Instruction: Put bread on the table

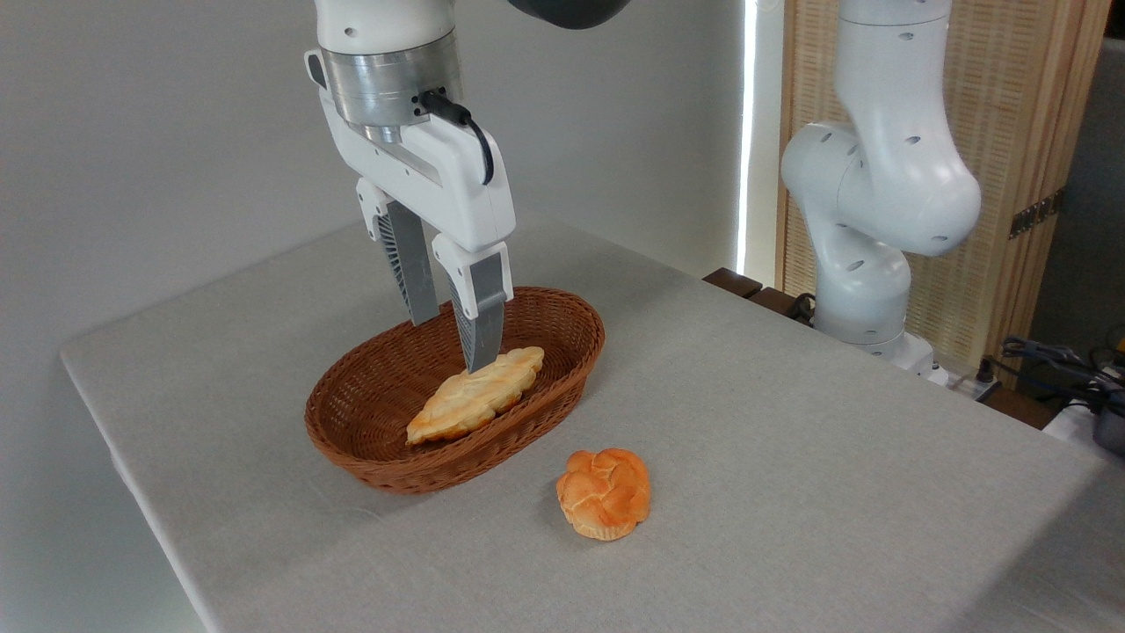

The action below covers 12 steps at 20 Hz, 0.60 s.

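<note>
Bun out on the tabletop (pixel 791 457), gripper (pixel 453 338) open over the wicker basket (pixel 369 440).
We judge the bread (pixel 605 492), just beside the basket, placed; lift straight up, clearing the leaf-shaped pastry (pixel 466 400).

the bread (pixel 604 492) is seen lying on the table (pixel 791 440), just beside the front rim of a wicker basket (pixel 369 413). a paler leaf-shaped pastry (pixel 466 400) is held inside the basket. the gripper (pixel 453 338) is poised over the basket, fingers spread apart, one fingertip (pixel 479 352) seen at the pastry's far end; contact cannot be told.
</note>
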Each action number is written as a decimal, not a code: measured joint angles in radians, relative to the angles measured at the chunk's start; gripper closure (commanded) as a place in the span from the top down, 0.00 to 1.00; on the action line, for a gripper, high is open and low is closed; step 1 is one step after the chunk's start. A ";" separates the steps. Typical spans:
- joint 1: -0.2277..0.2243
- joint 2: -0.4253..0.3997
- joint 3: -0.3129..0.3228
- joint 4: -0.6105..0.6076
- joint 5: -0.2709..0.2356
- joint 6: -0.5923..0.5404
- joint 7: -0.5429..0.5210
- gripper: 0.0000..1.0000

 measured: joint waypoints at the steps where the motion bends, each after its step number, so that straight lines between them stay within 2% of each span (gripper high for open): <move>1: 0.000 -0.001 0.001 0.000 -0.003 0.000 0.000 1.00; 12: 0.000 -0.001 0.000 0.000 -0.006 0.000 -0.004 1.00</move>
